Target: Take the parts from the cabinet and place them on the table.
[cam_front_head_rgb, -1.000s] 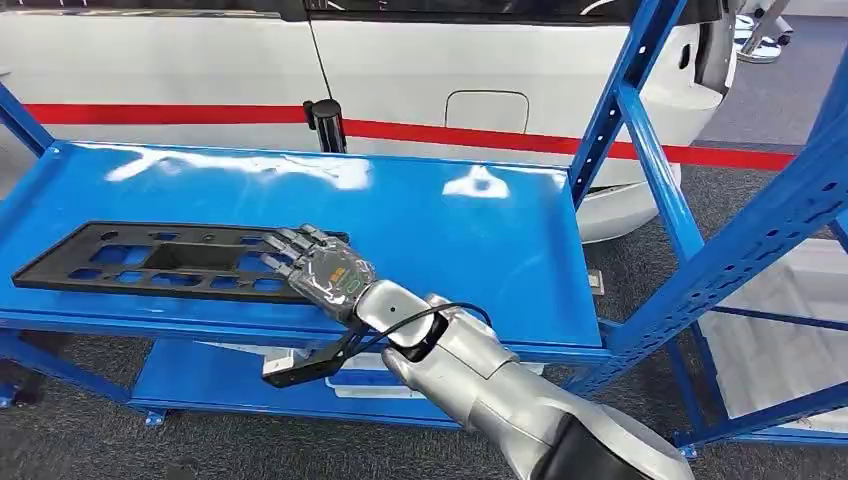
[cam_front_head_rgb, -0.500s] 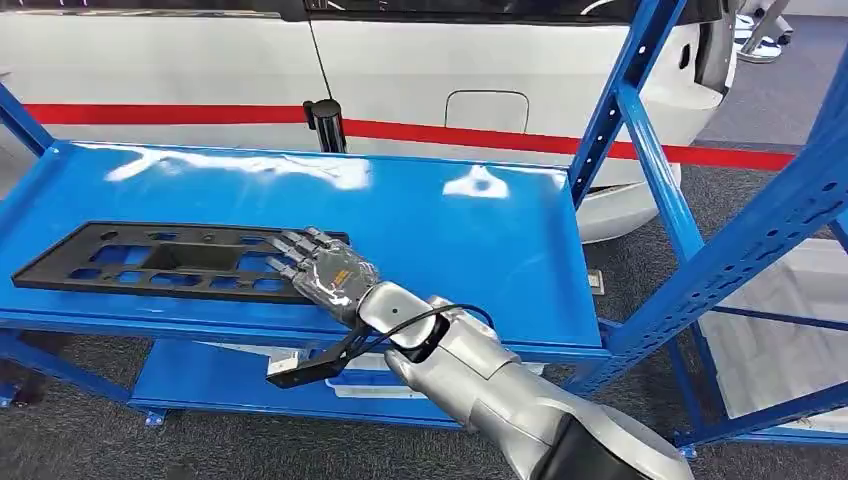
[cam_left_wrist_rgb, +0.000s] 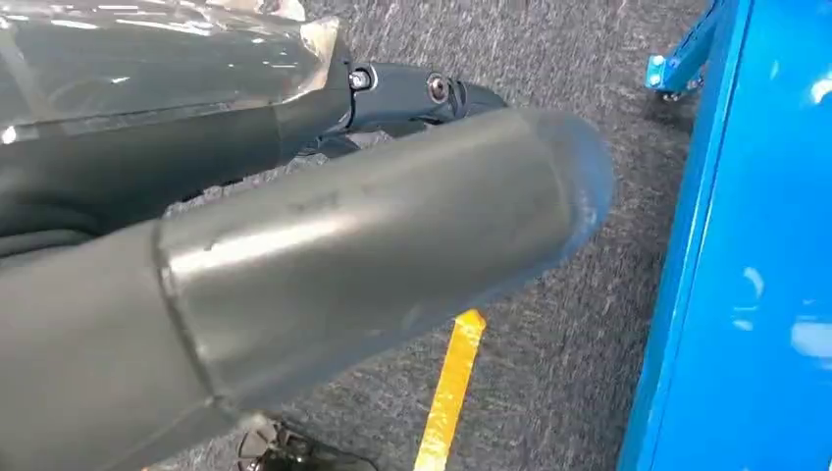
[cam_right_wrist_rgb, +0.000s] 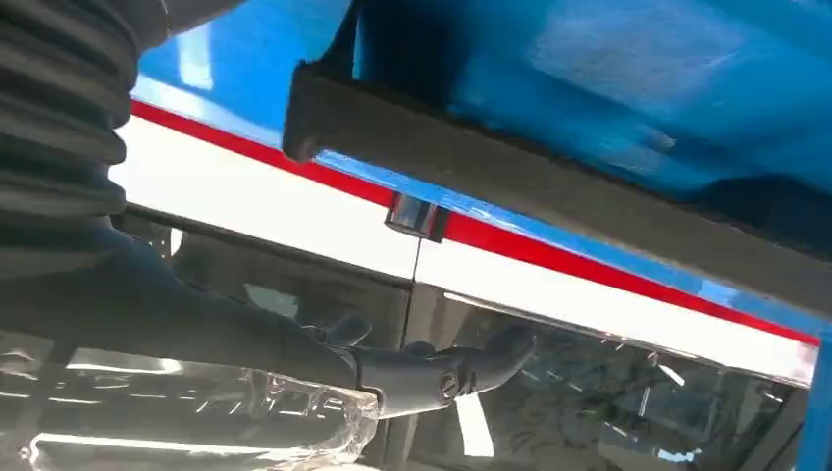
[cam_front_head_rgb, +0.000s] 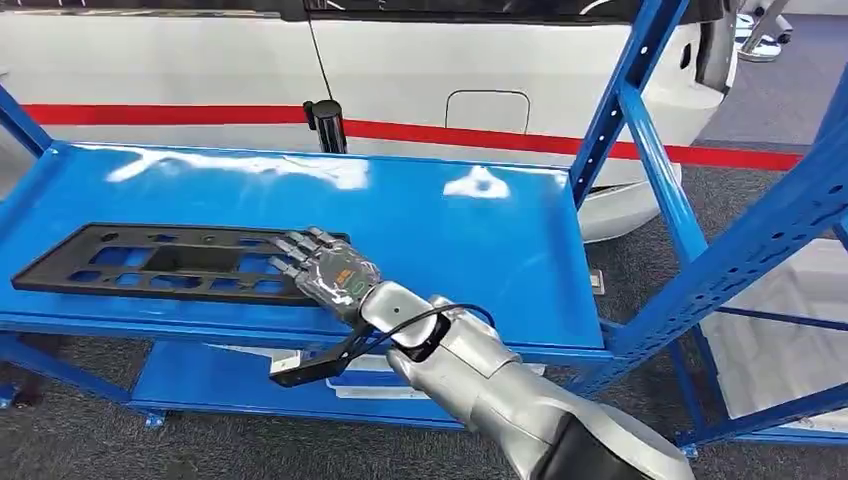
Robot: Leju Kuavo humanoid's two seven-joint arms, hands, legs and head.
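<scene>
Blue cabinet shelf carries the black part, lying flat under the right hand. Fingers spread over its near end, grasp unclear; nothing lifted yet, table placement remains.

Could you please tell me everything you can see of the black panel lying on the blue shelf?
The black panel is a long, flat, matte piece, plastic by its look, pierced by a large rectangular opening and many smaller cut-outs. It lies flat along the front left of the blue shelf, lengthwise to the front edge. The right hand rests over its right end, fingers spread on top.
</scene>
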